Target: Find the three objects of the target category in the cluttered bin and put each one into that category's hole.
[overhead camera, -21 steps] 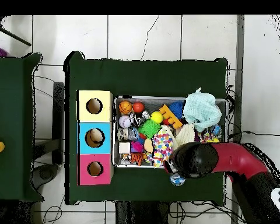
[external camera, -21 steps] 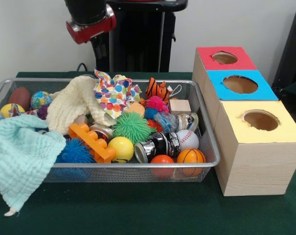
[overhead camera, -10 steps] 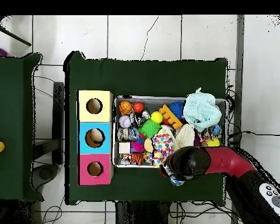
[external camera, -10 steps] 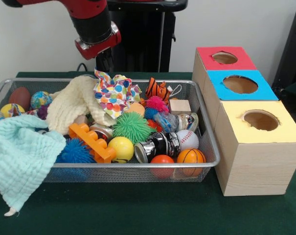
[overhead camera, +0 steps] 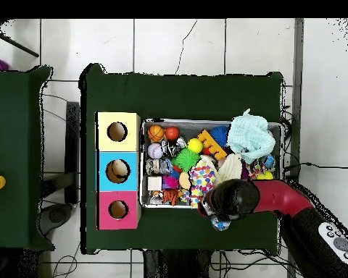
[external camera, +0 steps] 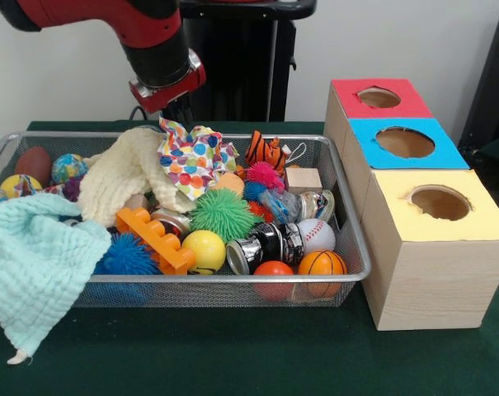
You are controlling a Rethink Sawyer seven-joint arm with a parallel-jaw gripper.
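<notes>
The gripper [external camera: 176,111] hangs behind the wire bin's [external camera: 352,239] far rim, above the polka-dot cloth [external camera: 191,157]; whether it is open or shut I cannot tell. Probably it is poised to search, since cloths cover much of the toys, while the three-hole box [external camera: 414,206] waits beside the bin

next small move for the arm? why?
Probably lower toward the polka-dot cloth and lift it aside. The arm hangs above the bin's far edge, right by that cloth, which covers toys beneath. The claw itself is partly visible, but its state is unclear.
</notes>
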